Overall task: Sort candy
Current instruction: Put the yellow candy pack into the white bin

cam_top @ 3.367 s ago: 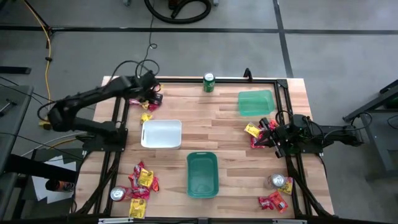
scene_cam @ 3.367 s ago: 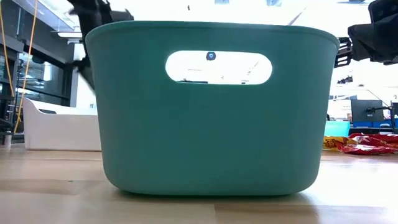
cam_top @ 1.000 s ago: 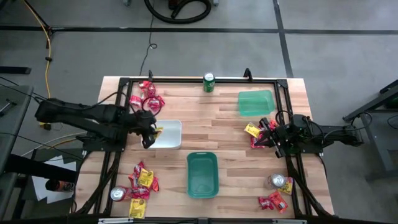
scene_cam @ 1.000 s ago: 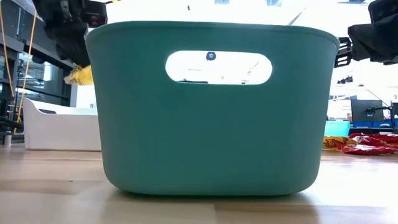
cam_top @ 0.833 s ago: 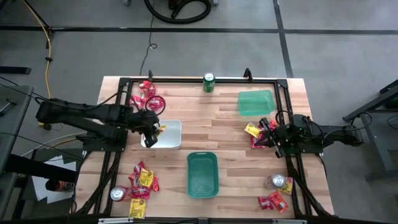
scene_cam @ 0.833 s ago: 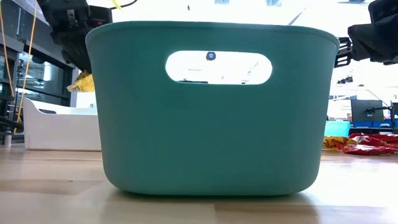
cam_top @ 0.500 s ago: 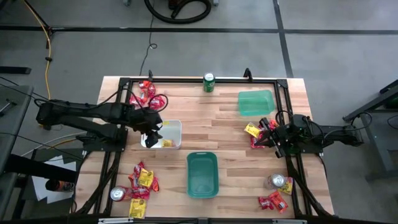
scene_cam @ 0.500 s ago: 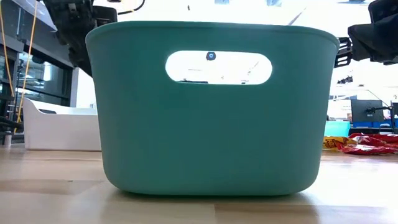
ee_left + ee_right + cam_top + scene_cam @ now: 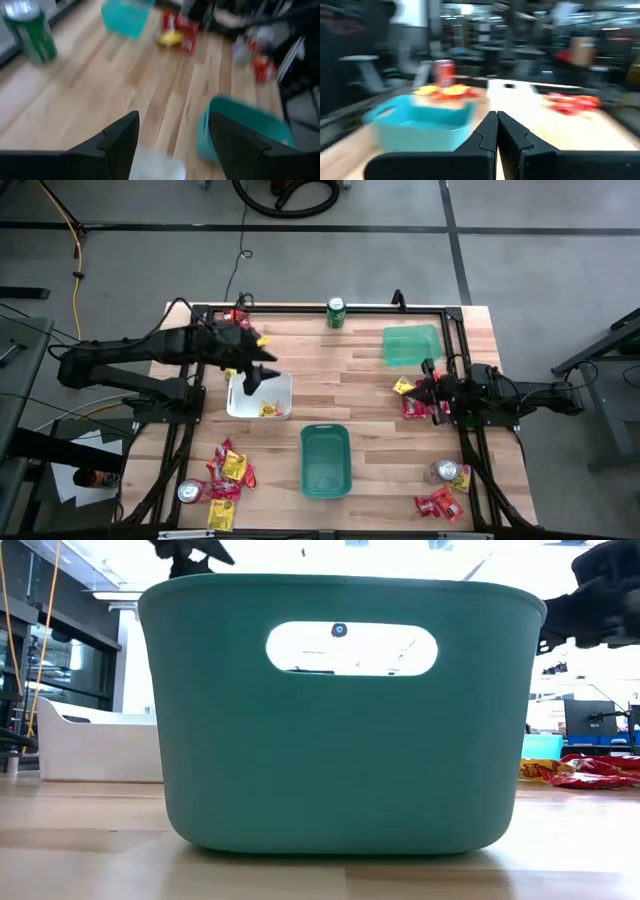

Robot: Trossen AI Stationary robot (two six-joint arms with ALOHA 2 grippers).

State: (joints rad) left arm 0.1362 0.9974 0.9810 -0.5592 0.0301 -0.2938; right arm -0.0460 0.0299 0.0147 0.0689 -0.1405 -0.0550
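The left gripper (image 9: 262,372) hangs with its fingers wide and empty above the white tray (image 9: 283,383), where one yellow candy (image 9: 268,409) lies. The nearest loose candy (image 9: 237,316) sits at the far left corner of the table, behind this arm. The right gripper (image 9: 430,387) is closed above red and yellow candy (image 9: 411,399); no writing is readable.

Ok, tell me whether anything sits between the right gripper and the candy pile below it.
Nothing visible does. The right gripper, shut, hovers well above the candy pile near the table's right edge, with no bin or can between them.
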